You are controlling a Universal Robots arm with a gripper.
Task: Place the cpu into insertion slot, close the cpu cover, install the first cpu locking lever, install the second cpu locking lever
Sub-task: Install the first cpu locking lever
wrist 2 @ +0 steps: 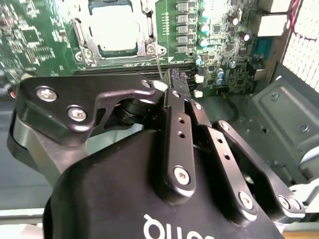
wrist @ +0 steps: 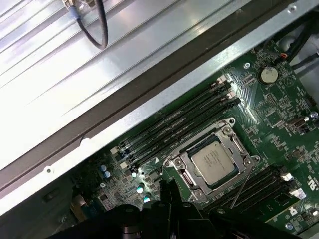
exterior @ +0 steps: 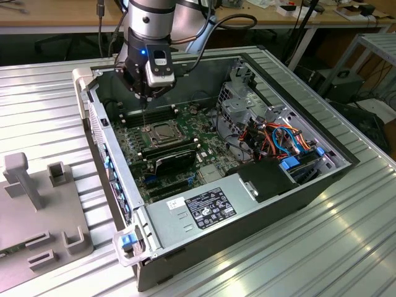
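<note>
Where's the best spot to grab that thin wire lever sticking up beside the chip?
Grip the lever near its free upper end, coming from above: it is a thin rod standing up beside the frame around the chip, so the top looks clearest.

Cpu [wrist: 214,160] — silver-grey top, flat in insertion slot [wrist: 180,175]; cpu cover [wrist: 199,143] down over its rim.

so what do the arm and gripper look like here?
Arm: silver-grey tube with black joints, a blue light at the wrist, a pale grey box, black cables looping off. Gripper: matt black, jointed link fingers with silver screws, white lettering on the body.
</note>
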